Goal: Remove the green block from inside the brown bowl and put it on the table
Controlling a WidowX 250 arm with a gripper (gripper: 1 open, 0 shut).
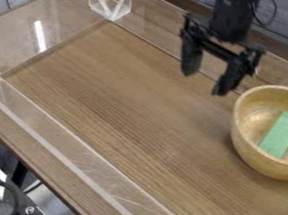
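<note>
One green block point(285, 134) is all I need, and it lies flat inside the brown bowl point(254, 153) at the near right of the table point(120, 106). It looks light, rigid and matte, so pinching across its narrow sides at mid-length should hold. Farther back, my gripper point(208, 74) hangs just left of the bowl, fingers spread wide, empty.

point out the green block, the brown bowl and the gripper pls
green block point(284, 134), camera view, middle of its top face, inside the bowl.
brown bowl point(248, 131), camera view, left inner wall.
gripper point(207, 72), camera view, midway between its open fingertips, left of the bowl.
</note>
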